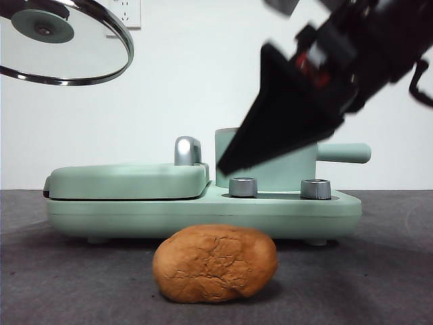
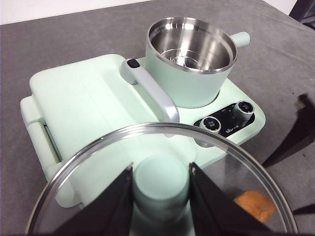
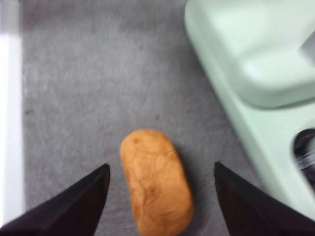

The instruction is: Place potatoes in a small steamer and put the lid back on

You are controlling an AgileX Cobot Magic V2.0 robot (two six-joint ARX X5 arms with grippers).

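Lying below open right tool (image 3: 160,196), potato (image 3: 156,179)

Orange-brown cracked potato (image 1: 215,263), mint-green steamer (image 2: 189,61).

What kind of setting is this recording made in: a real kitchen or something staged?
Probably a staged lab tabletop, not a kitchen: a grey cloth-covered table, a bare white wall with only a power outlet, and one mint-green cooking appliance standing alone with a potato in front of it.
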